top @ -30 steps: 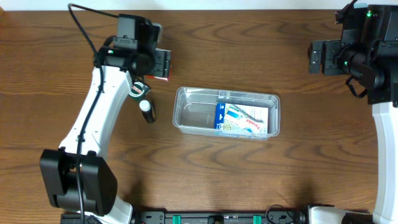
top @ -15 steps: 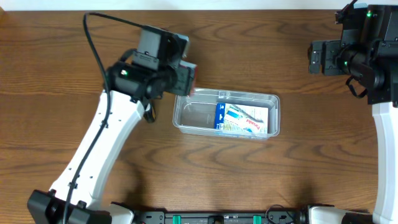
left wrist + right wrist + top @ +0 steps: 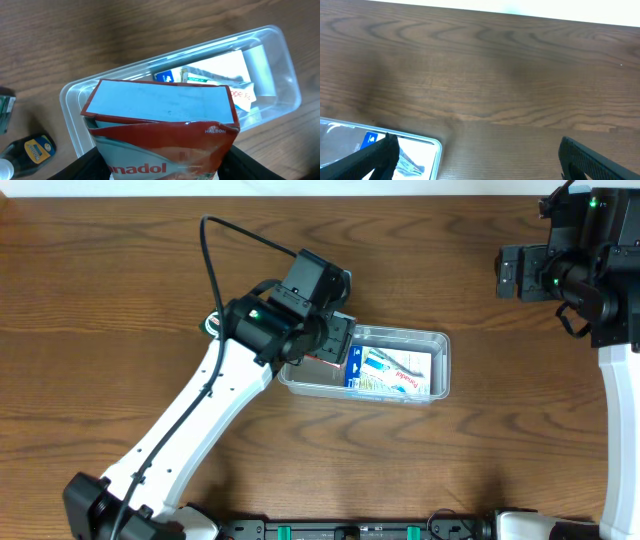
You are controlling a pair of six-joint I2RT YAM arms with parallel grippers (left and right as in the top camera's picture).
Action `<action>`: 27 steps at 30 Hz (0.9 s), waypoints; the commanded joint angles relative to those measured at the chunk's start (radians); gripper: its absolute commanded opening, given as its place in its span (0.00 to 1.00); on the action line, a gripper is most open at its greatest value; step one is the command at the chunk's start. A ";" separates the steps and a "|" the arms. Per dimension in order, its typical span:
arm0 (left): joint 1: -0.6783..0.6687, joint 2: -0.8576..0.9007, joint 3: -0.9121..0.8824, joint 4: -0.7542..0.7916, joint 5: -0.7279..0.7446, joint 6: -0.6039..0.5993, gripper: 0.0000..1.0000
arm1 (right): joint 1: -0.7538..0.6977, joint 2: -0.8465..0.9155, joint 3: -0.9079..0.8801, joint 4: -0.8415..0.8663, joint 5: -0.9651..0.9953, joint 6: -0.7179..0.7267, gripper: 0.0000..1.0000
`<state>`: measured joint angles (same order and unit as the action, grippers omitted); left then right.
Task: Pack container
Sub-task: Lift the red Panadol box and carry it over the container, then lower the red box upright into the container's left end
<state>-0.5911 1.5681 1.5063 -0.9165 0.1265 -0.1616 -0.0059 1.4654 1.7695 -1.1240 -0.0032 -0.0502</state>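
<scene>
Red box (image 3: 165, 140) gripped by left pincer (image 3: 162, 167) over container (image 3: 280, 55), label cut off btm, right pincer (image 3: 480, 165) spread wide

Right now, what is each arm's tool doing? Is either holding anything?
Left tool: closed on the red medicine box, over the container.
Right tool: open, holding nothing.

Left arm swings right, box in grip.
The left gripper (image 3: 330, 348), clamped on the red-and-blue box (image 3: 160, 100), has left the table's far-left area and now hangs over the left end of the container (image 3: 445, 350). From overhead, the arm now hides the dark bottle (image 3: 30, 150) it stood beside before.
</scene>
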 commanded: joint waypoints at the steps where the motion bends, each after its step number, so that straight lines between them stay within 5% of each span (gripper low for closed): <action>1: -0.004 0.042 0.003 -0.003 -0.030 -0.036 0.66 | -0.006 0.001 0.000 0.001 0.006 0.016 0.99; 27: -0.004 0.296 0.003 -0.010 -0.030 -0.043 0.65 | -0.006 0.001 0.000 0.001 0.006 0.016 0.99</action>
<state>-0.5930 1.8374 1.5059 -0.9207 0.1047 -0.1886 -0.0059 1.4654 1.7695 -1.1240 -0.0032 -0.0505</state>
